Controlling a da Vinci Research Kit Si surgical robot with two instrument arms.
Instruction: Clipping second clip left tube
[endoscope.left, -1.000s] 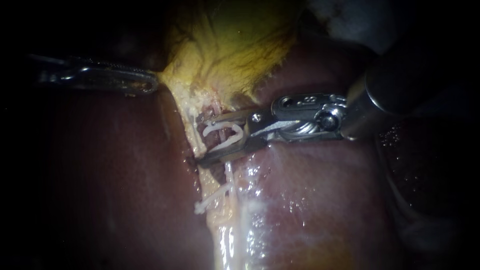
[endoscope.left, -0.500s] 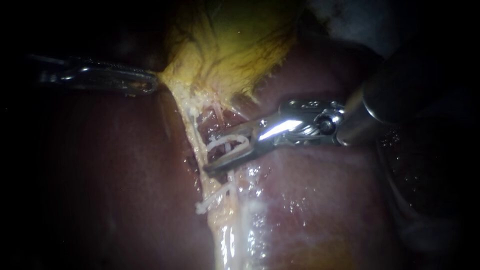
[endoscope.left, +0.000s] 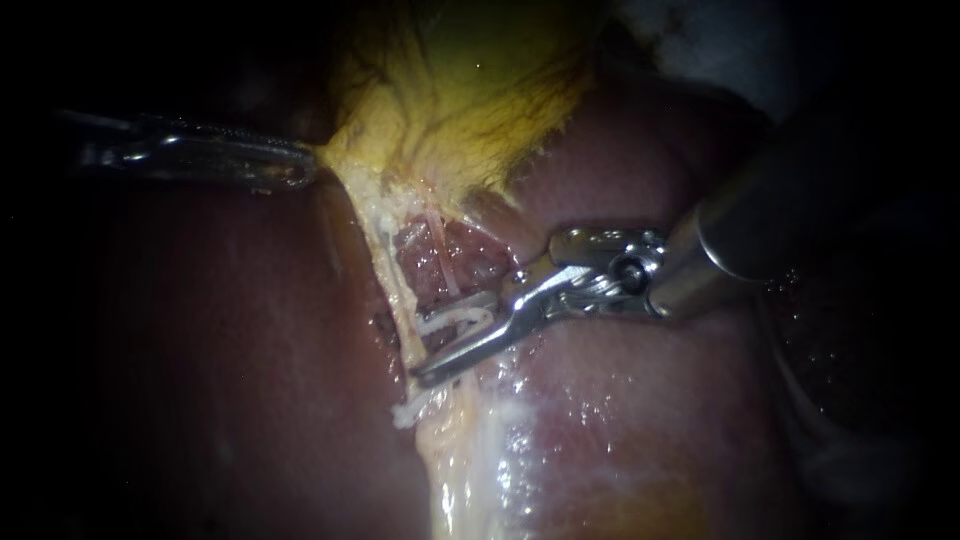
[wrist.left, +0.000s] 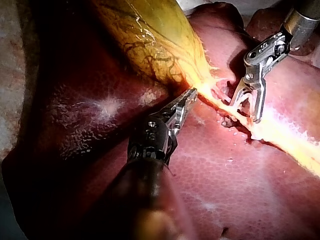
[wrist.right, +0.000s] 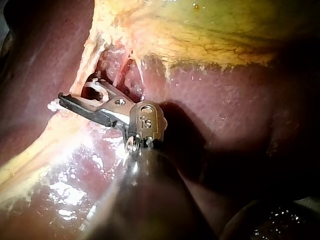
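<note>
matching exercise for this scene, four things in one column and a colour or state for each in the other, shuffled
1 left instrument
2 right instrument
3 gallbladder
4 liver

A dark red
B holds a white clip between its jaws
C yellow-green
D jaws grip the gallbladder's edge

Pairs: 1-D, 2-B, 3-C, 4-A

- The gallbladder (endoscope.left: 470, 90) is sitting at upper centre, the liver (endoscope.left: 200, 380) lying around it.
- The left instrument (endoscope.left: 295, 172) is reaching its edge from the upper left.
- The right instrument (endoscope.left: 435, 345) is coming from the right, its upper clip (endoscope.left: 455, 318) lying across the central tube (endoscope.left: 442, 262), the lower clip (endoscope.left: 415, 408) lying below.
</note>
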